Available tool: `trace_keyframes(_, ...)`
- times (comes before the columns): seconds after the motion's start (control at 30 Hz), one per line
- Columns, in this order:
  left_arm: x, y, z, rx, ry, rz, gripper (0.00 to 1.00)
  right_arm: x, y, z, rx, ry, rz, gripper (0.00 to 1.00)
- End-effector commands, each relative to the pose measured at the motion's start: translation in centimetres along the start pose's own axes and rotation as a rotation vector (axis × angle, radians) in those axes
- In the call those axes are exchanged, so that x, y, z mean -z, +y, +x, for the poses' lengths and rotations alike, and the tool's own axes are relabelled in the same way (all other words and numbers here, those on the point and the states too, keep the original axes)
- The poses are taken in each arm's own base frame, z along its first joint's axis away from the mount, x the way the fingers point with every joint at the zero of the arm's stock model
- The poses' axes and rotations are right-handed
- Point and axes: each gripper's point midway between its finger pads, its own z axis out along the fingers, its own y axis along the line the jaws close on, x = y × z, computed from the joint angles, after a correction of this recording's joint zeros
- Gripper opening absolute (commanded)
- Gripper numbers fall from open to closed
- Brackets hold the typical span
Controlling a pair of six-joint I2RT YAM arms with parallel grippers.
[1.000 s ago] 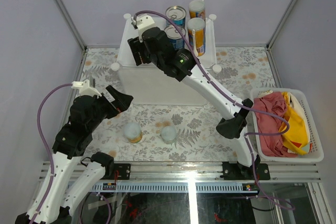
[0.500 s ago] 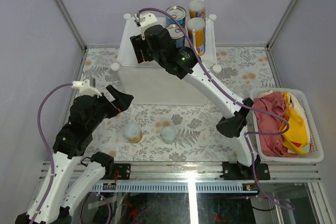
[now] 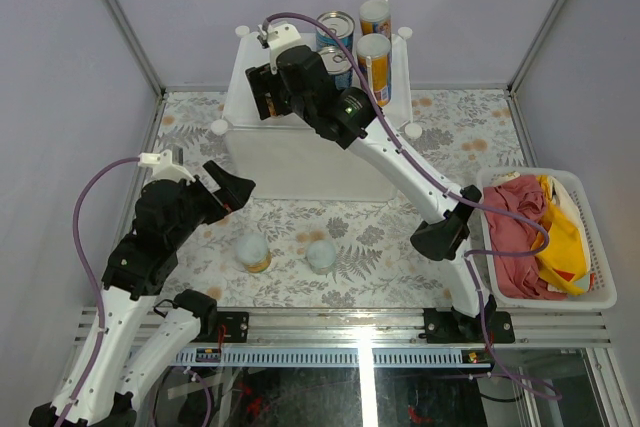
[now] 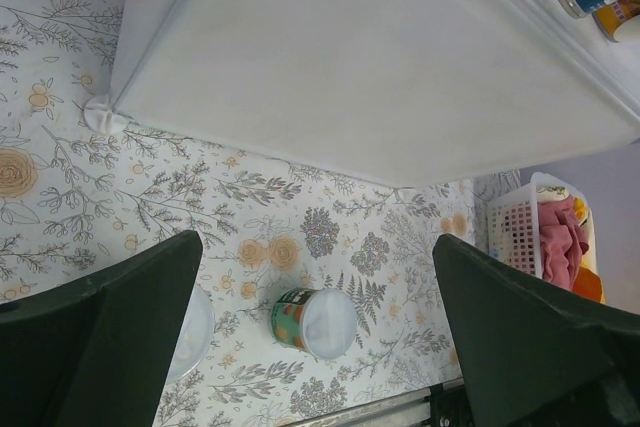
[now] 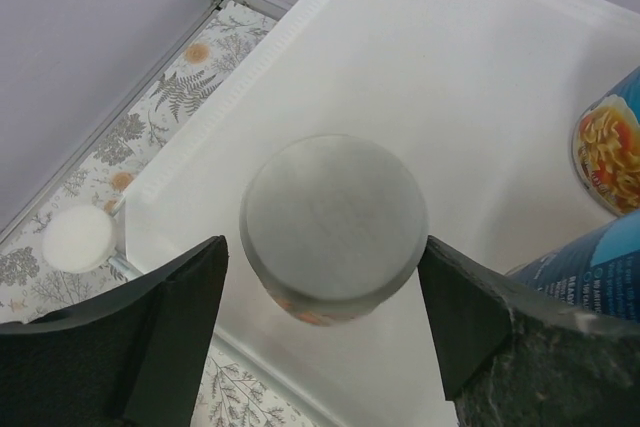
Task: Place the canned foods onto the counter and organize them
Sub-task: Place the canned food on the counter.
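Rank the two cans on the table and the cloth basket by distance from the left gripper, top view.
1. Left can, on the table just beside the left gripper.
2. Right can, further right on the table.
3. Basket, at the table's far right edge.

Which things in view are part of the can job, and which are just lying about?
Job: counter; two blue-labelled cans; two tall yellow cans; can below the right wrist camera; short orange can; short green can.
Lying about: basket; cloth.
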Motion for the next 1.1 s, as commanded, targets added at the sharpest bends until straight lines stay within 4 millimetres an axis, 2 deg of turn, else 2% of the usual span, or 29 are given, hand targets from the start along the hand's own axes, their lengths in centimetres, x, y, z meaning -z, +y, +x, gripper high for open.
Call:
trace_keyframes(0.0,-0.2,-0.8,-1.1,-0.014,-0.044,0.036,1.0,0.8,0.0,-3.6,-0.034,-0.103,-0.028,0.85)
trace_keyframes(0.17,-0.2,-0.8,-1.1,-0.012,-0.044,0.035,1.0,0.7,0.1,-3.4,-0.035,-0.1,-0.034,0.87)
trace_keyframes(0.43,0.0,-1.2,-1.9,-0.004,-0.07,0.039,1.0,1.2,-0.2,-4.4,-0.032,-0.127,-0.033,0.88)
trace_keyframes(1.07,2.9,-4.5,-8.0,-0.108,-0.269,0.103,1.0,3.6,-2.1,-6.2,-0.017,-0.161,0.004,0.91)
